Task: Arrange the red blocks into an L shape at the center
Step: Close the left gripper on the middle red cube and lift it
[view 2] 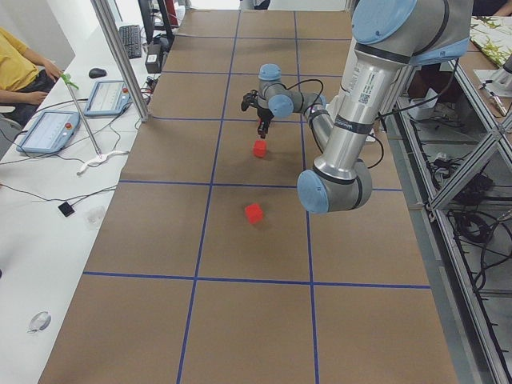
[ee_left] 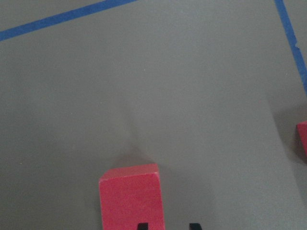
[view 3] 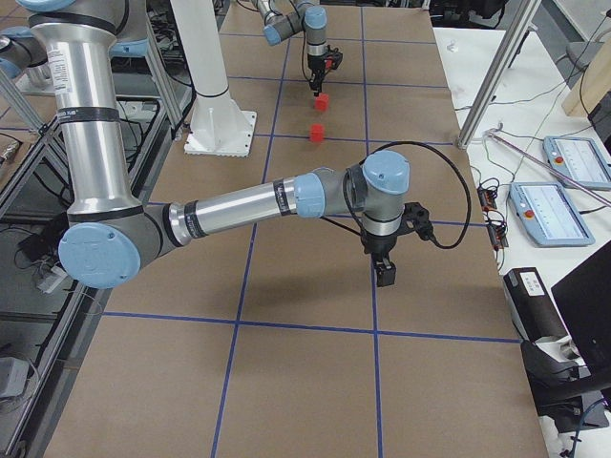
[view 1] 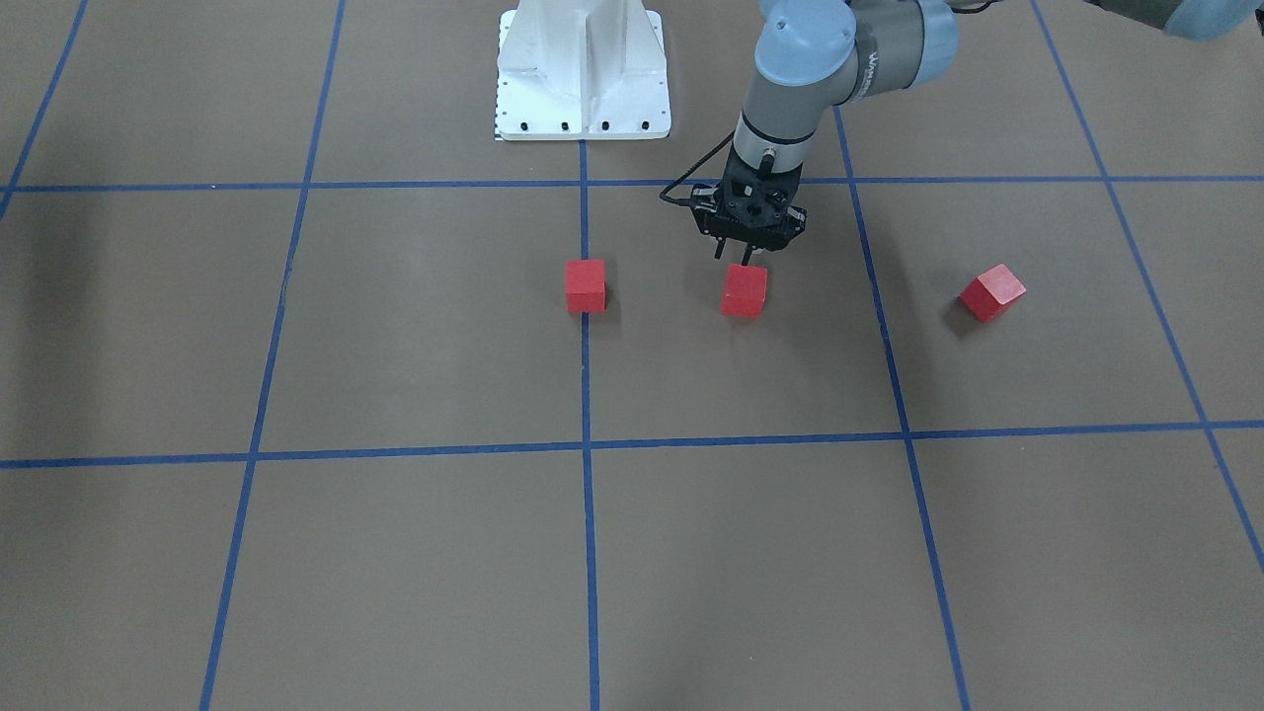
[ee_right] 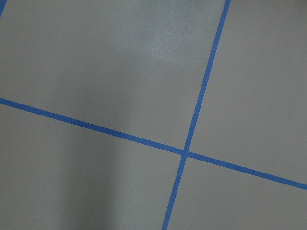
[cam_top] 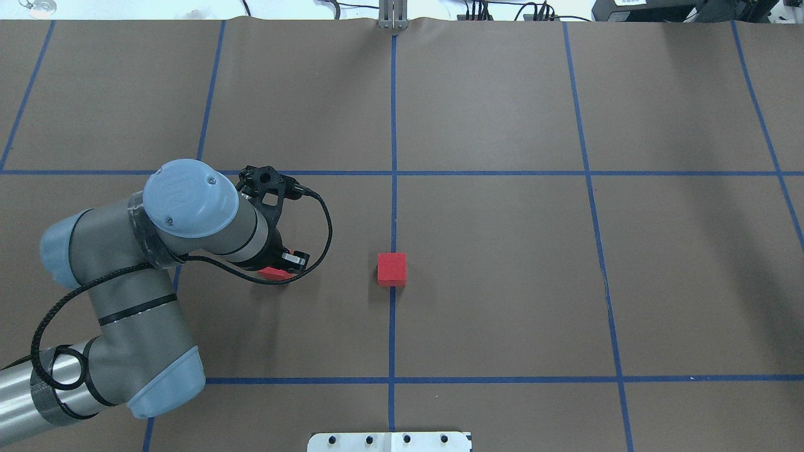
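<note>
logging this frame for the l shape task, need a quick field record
red block at centre: on the blue tape line
middle red block: apart from both others
outer red block: robot's far left, turned askew
left gripper: open, above middle red block, not gripping
right gripper: away from the blocks, state unclear
l shape: not formed yet

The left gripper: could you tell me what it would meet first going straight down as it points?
Probably the middle small matte red cube right beneath the left gripper; one fingertip seems over its top, though depth is unclear.
</note>
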